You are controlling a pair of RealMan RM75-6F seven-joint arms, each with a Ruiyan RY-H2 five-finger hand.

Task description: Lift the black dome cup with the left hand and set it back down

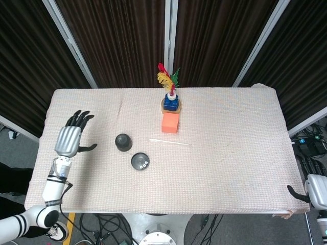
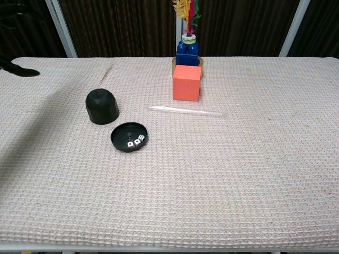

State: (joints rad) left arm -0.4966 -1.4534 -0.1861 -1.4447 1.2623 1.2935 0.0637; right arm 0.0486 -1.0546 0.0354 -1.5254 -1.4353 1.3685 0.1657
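We've got the black dome cup sitting on the table (dome up), left hand spread wide, well left of it.

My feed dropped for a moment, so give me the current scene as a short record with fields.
cup: black dome cup upright on the table, mouth down, free of any grip
left hand: left hand open, fingers spread, apart from the cup
right hand: right hand at the table's corner, state unclear
nearby: black dish holding dice, beside the cup
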